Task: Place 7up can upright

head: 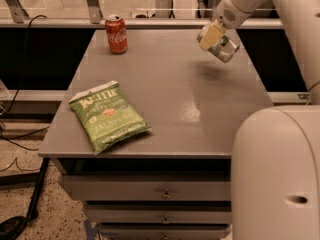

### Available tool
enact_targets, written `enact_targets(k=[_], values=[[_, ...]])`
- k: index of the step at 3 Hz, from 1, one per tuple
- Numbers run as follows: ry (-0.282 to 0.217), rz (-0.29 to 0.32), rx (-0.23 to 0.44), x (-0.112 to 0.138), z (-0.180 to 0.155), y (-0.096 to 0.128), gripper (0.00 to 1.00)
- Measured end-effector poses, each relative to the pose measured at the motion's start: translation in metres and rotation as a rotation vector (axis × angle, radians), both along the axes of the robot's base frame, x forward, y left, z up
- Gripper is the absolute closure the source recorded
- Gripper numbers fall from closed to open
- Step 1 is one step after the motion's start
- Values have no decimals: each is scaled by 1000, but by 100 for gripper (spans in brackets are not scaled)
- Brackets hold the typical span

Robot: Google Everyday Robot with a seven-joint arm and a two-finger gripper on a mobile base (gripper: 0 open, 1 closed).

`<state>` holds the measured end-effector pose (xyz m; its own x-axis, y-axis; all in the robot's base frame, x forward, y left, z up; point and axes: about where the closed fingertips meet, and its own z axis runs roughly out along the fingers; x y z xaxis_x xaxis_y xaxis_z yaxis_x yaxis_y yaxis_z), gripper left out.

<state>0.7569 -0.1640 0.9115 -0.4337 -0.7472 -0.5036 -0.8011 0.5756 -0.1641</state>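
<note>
The 7up can [225, 48] is a silvery-grey can held tilted in the air above the far right part of the grey table [170, 109], its shadow on the tabletop below it. My gripper [214, 36] is shut on the can, with a cream-coloured finger [210, 35] across its upper side. The arm comes down from the upper right.
A red cola can [116, 33] stands upright at the table's far left. A green chip bag [107, 115] lies flat at the front left. My white robot body [275, 174] fills the lower right. Drawers sit below the tabletop.
</note>
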Motion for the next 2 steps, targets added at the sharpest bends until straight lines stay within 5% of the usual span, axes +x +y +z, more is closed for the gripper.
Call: enact_targets(k=[2], values=[[-102, 155, 342, -30, 23, -26, 100]])
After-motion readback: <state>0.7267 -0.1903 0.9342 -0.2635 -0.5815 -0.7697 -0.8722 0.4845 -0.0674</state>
